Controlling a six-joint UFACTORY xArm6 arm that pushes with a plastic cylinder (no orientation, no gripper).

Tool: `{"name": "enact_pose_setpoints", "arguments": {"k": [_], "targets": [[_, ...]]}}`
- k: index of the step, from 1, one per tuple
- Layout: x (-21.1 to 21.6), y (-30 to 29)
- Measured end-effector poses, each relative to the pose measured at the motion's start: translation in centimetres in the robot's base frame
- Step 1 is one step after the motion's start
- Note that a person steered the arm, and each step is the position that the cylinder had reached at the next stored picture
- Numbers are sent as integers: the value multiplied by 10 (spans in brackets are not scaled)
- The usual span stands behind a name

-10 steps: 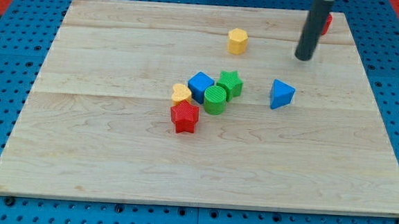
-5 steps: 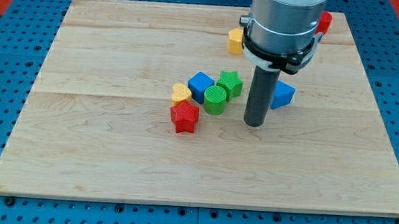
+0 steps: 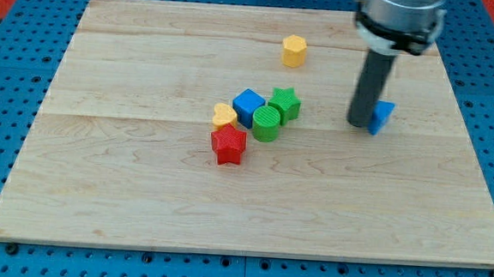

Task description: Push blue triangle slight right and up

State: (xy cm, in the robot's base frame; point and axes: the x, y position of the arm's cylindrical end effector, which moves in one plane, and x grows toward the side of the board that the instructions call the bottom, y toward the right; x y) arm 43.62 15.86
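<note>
The blue triangle [image 3: 382, 115] lies on the wooden board [image 3: 141, 184] at the view's right, partly hidden behind the rod. My tip [image 3: 358, 123] rests on the board right against the triangle's left side. The rod rises from there to the arm's grey end at the view's top right.
A cluster sits near the board's middle: blue cube [image 3: 248, 106], green star [image 3: 284, 103], green cylinder [image 3: 266, 122], yellow block [image 3: 224, 116], red star [image 3: 228, 144]. A yellow hexagonal block [image 3: 293, 51] stands near the view's top.
My tip swept down to the triangle's left, then moved right and slightly up, pushing the blue triangle to the right and a little up. The red block at the top right is now hidden.
</note>
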Motion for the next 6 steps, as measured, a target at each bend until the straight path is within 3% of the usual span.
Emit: {"name": "enact_pose_setpoints", "arguments": {"k": [1, 2, 3, 5, 6], "targets": [[47, -5], [58, 17], [19, 21], [-17, 1], [-17, 45]]}}
